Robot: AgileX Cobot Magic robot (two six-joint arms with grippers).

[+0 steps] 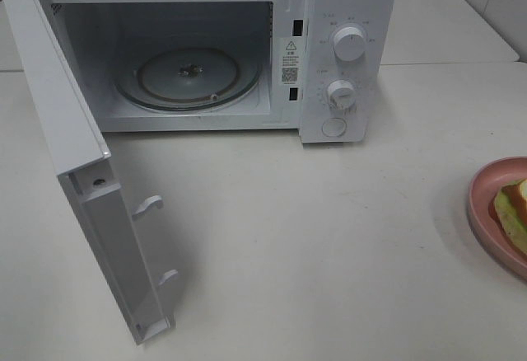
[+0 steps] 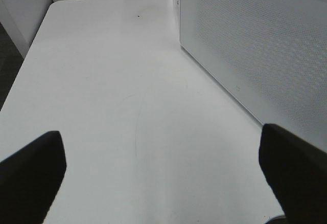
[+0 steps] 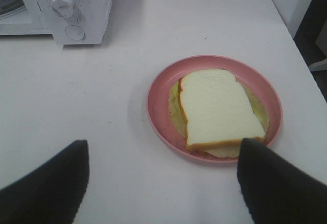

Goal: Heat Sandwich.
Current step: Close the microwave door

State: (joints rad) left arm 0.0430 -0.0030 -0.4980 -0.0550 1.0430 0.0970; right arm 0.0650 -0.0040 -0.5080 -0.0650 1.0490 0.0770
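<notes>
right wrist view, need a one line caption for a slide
Open right gripper hovering over the white table just short of the sandwich on its pink plate, microwave beyond.

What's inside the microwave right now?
Only the glass turntable inside the microwave, whose door is open. The sandwich sits outside on the pink plate. The near left corner of the cavity is hidden behind the door.

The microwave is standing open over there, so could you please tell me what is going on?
Nothing is held yet. The microwave sits on the table with its door swung open and its glass turntable bare. The sandwich lies on a pink plate off to the right. The right tool hovers open near the plate; the left tool is open over bare table.
</notes>
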